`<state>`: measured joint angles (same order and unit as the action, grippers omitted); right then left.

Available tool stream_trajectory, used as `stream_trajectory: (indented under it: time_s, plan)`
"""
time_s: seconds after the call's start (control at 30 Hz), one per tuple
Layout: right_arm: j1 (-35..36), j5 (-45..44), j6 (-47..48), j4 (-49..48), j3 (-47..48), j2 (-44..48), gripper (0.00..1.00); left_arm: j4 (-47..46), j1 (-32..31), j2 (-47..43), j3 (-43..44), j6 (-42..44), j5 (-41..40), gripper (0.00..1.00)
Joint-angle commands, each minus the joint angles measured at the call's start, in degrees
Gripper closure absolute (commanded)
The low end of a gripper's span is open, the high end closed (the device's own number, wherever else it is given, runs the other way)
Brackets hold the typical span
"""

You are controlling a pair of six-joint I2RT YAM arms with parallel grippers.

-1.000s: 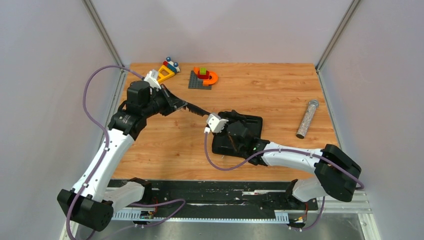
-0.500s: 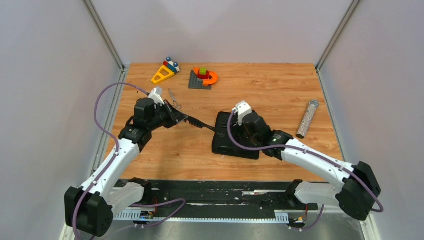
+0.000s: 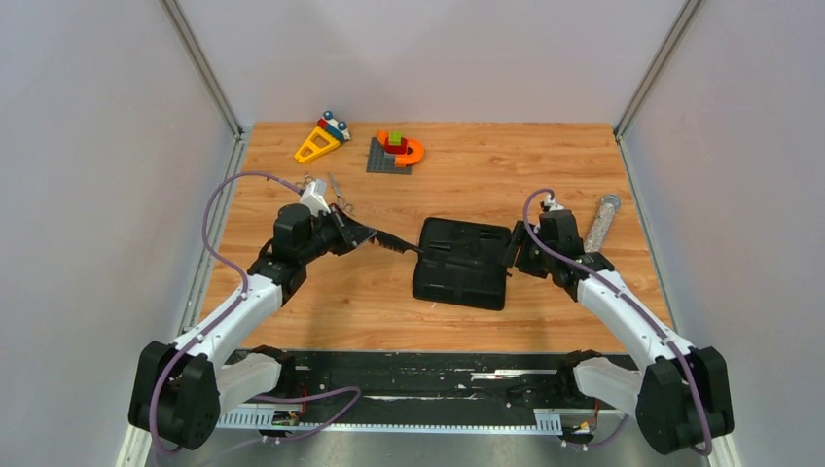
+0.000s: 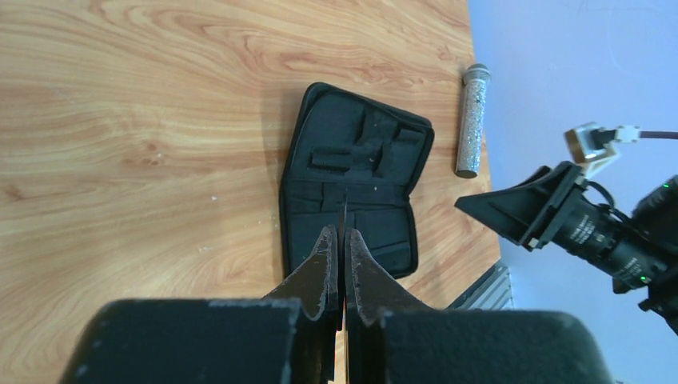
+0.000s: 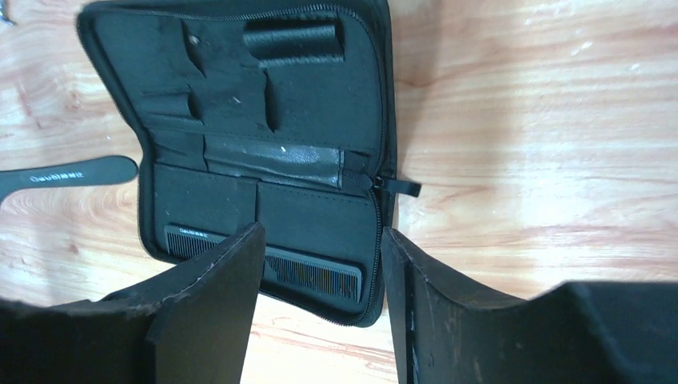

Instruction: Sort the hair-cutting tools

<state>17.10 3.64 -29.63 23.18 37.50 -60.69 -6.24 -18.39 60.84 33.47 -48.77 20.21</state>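
Right end effector [image 3: 510, 255]: jaws apart, empty, now withdrawn from over the case [image 3: 457, 284] to its right edge. Left end effector [image 3: 363, 233]: still clamps the comb [image 3: 394, 244], tip at the case's left edge.

Worktop [image 3: 545, 165]: pale wood grain before you.
Yellow triangle block [image 3: 315, 146]: your far left corner.
Grey plate [image 3: 387, 159]: just right, carrying red, green, orange blocks.
Glittery tube [image 3: 603, 216]: lying near your right edge.
Black case [image 3: 465, 263]: open, mid-worktop.

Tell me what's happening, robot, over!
Left gripper shut on black comb, tip by open case. Right gripper open, empty, beside case. Nothing in the way.
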Motion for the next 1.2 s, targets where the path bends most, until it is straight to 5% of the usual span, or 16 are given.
stream_trajectory:
  time_s: [0.0, 0.43, 0.77, 1.17]
  plan:
    - [-0.9, 5.9, -2.9, -0.7, 1.2, -4.0, 0.44, -6.1, -0.9, 1.0, 0.1, -0.3, -1.2, 1.0]
    - [-1.3, 3.3, -1.1, -0.1, 2.2, -15.7, 0.58, -9.4, -3.9, 5.1, -0.5, -0.5, -2.1, 1.0]
    - [-1.2, 5.4, 1.0, -2.4, 1.9, -21.8, 1.0, -11.2, -4.2, 6.1, -3.0, -0.2, -0.9, 1.0]
    - [-1.3, 7.0, 2.2, -3.4, 2.2, -23.6, 1.0, -16.5, -6.8, 9.7, -6.6, 0.3, -2.9, 1.0]
